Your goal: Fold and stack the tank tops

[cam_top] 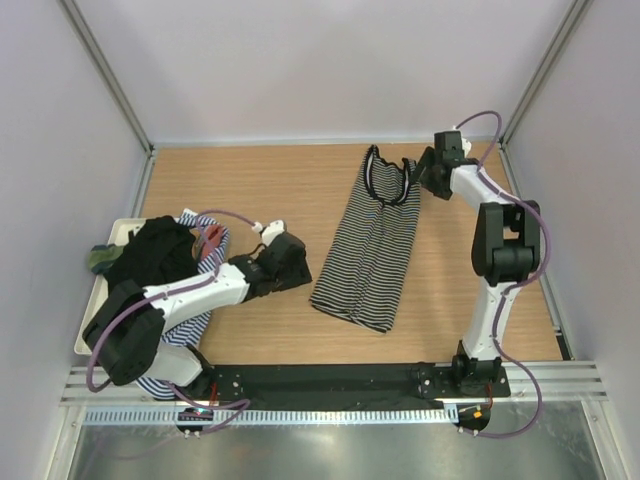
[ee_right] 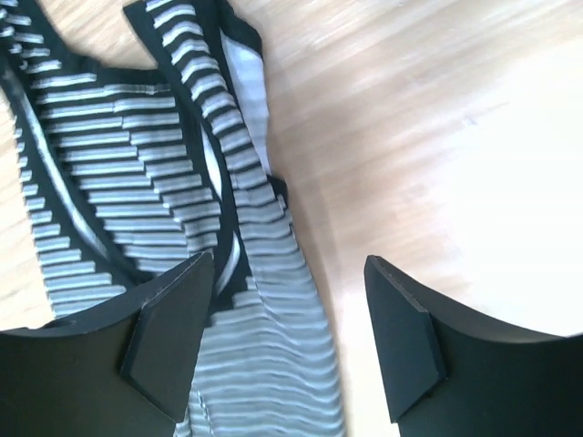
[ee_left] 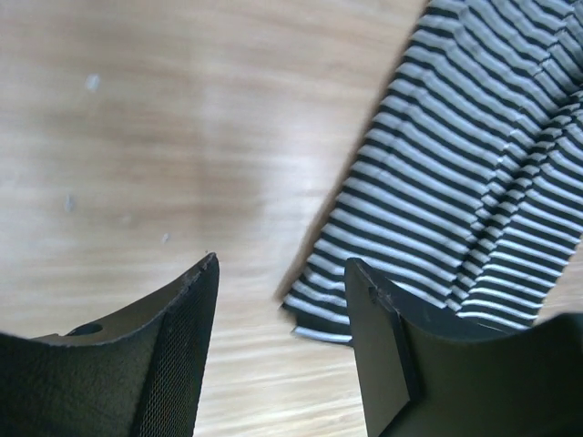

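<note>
Fingers (ee_left: 187, 337) of the left gripper (cam_top: 288, 262) are spread with nothing between them, and the right gripper (ee_right: 290, 269) is open wider and empty. The striped top (cam_top: 370, 245) lies flat mid-table, already narrowed lengthwise, its long axis running from roughly 1 o'clock down to 7 o'clock, straps toward the far edge and hem toward the arms. Its hem corner sits just at 3 o'clock of the left gripper; the straps lie at 9 o'clock of the right one. The left arm is nearer the hem, so an end-over-end fold probably starts there. Other tops (cam_top: 160, 250) are heaped at 9 o'clock on the tray (cam_top: 120, 232).
</note>
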Robot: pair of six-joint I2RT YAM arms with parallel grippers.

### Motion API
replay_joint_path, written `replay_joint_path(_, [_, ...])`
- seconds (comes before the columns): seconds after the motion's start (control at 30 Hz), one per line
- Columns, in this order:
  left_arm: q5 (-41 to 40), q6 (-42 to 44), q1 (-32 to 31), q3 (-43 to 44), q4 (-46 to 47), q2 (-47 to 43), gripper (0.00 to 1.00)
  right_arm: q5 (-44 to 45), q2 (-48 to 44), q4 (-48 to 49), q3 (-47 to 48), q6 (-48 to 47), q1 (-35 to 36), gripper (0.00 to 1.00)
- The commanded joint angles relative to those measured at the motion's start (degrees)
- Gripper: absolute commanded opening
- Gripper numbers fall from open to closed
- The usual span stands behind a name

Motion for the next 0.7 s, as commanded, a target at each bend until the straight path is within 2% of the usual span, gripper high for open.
replay_joint_path(0.0, [2.4,7.8,1.8,7.2,-0.5,3.8,0.59,1.7,-8.6,0.8,-6.5,-1.9,0.0,0.73])
replay_joint_path(0.1, [5.4,8.5,1.9,11.1,0.1,9.2,0.57,-1.5,-11.0,2.6,-11.0,-1.6,0.0,0.66])
replay_joint_path(0.27, [8.8,7.7,1.9,12.6,2.6,14.8,0.52,-4.8,-8.9,1.9,-11.1,-1.8,-0.1,0.54])
replay_joint_path(0.43, [10.2,7.1,1.9,12.1,3.8,16.7,0.45,-8.4,-5.6,2.0,-9.6,-1.6,-0.1,0.53])
replay_joint_path(0.67, [11.0,6.4,1.9,9.9,5.3,16.8,0.37,-7.7,-1.0,0.8,-6.4,-1.3,-0.1,0.43])
